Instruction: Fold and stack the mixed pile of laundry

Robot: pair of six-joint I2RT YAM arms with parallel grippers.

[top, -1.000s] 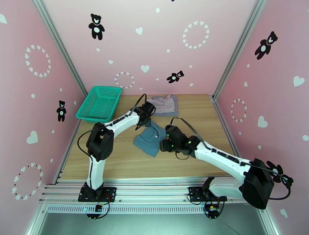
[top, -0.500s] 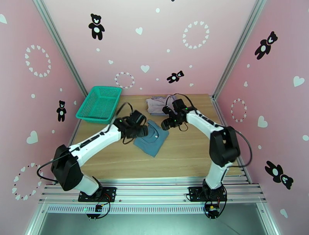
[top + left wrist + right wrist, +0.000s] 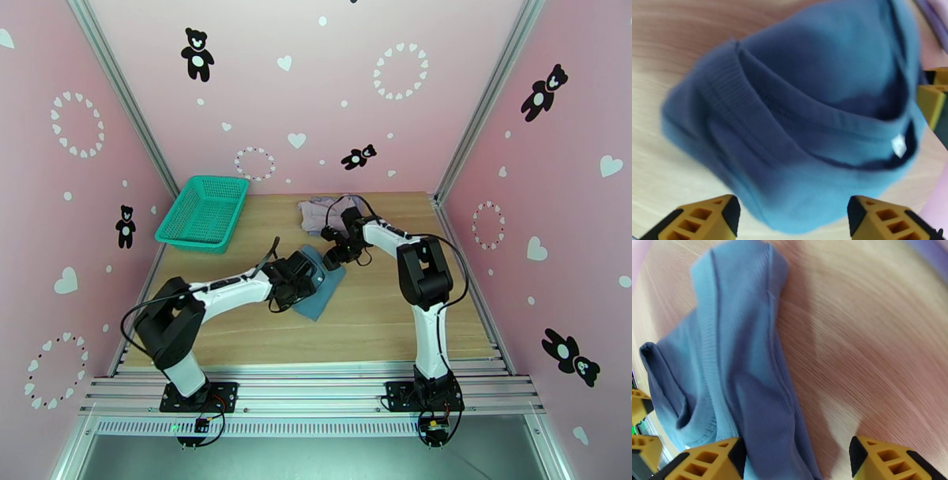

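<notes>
The left gripper (image 3: 790, 217) and right gripper (image 3: 798, 461) hover, jaws spread, seemingly gripping nothing, over and beside the teal top (image 3: 798, 102); pinching one layer could undo its fold.

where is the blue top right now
In the top view the blue top lies near the middle of the table, between the left tool and right tool, in front of the pale clothes at the back edge.

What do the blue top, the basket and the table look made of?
Blue top: soft matte knit fabric, with a ribbed trim and stitched seams; probably cotton jersey.
Basket: green plastic by its look, with moulded mesh walls.
Table: light wood grain with a smooth finish; solid wood, veneer or laminate, cannot tell.
</notes>
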